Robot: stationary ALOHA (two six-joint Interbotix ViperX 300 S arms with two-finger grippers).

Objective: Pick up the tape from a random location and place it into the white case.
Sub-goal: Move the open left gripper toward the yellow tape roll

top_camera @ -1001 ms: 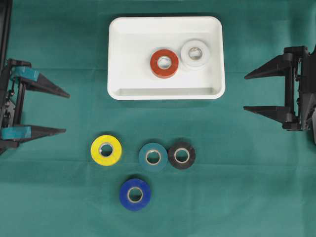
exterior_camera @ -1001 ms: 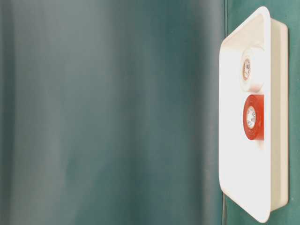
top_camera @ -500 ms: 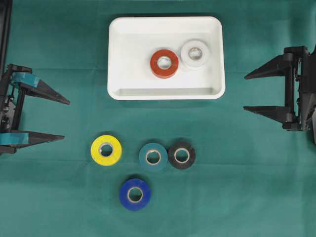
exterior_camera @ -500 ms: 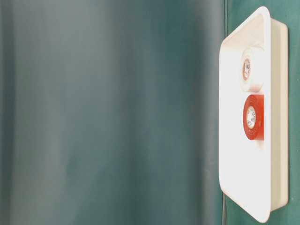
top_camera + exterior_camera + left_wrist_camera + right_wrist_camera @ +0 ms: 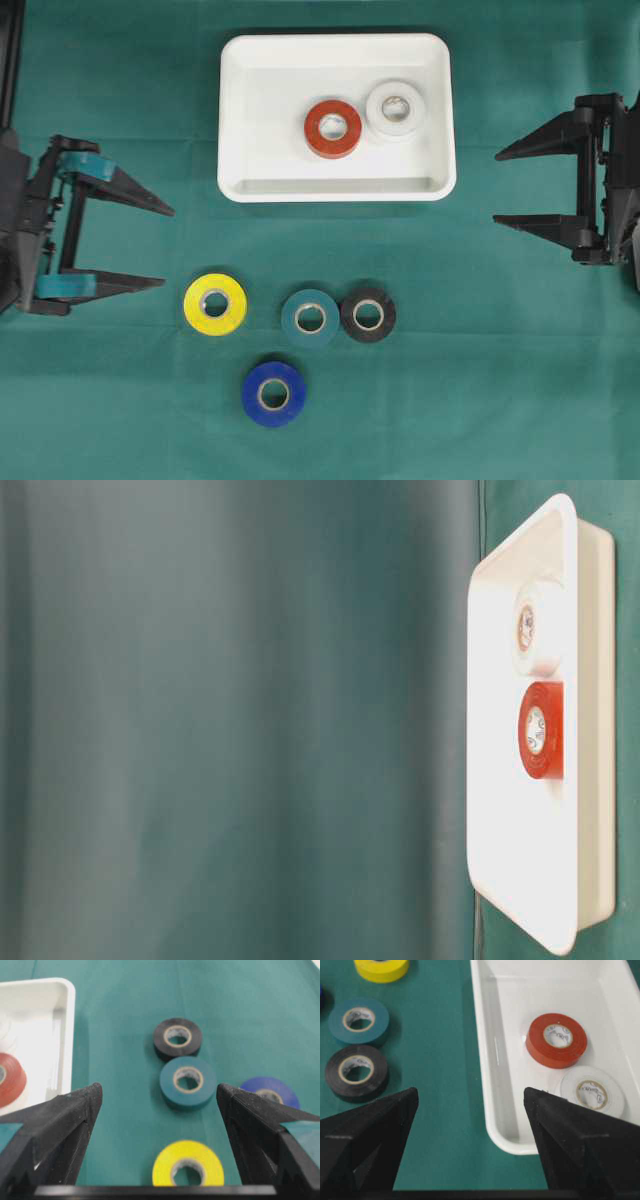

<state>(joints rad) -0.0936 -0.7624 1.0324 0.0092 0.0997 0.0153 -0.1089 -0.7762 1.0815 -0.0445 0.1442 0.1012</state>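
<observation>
The white case [image 5: 240, 120] lies at the top middle of the green cloth, with a red tape roll [image 5: 333, 129] and a white tape roll [image 5: 396, 108] flat inside it. On the cloth below lie a yellow roll [image 5: 215, 303], a teal roll [image 5: 310, 318], a black roll [image 5: 368, 315] and a blue roll [image 5: 273, 393]. My left gripper [image 5: 168, 247] stands open and empty at the left, just left of the yellow roll [image 5: 188, 1170]. At the right edge my right gripper [image 5: 496, 187] is open and empty, beside the case [image 5: 485, 1060].
Green cloth covers the whole table. The teal roll [image 5: 188, 1083] and black roll [image 5: 177, 1039] touch each other. The table-level view shows only the case [image 5: 500, 880] with its two rolls and blurred green backdrop.
My left gripper has moved right, toward the yellow roll, staying open. The right gripper and all rolls have not moved.
</observation>
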